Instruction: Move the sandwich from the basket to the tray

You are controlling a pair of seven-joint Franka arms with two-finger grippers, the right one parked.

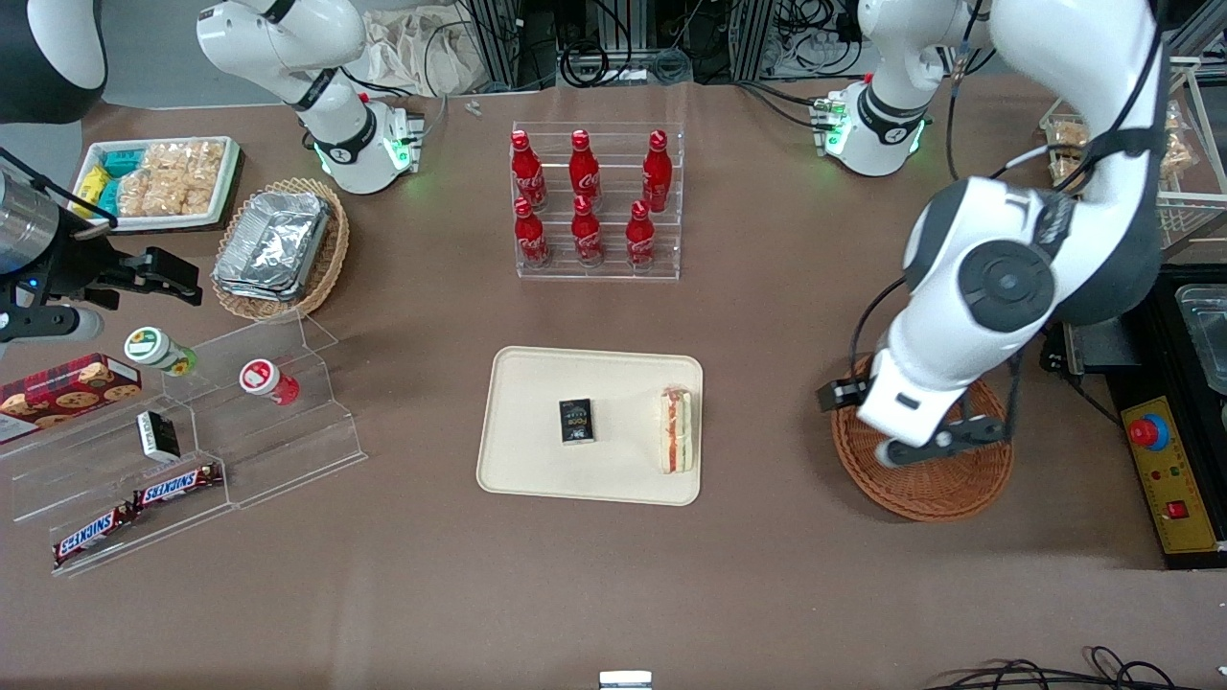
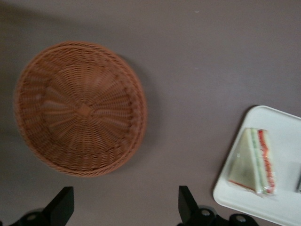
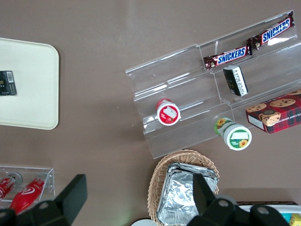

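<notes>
Jaws apart and empty, the gripper hangs above the empty basket; the sandwich lies on the tray, so placement looks complete and only retreat remains.

I read "SNICKERS" on two brown candy bars lying on the clear acrylic step stand. The red bottles in the clear rack carry white script too small for me to make out.
</notes>
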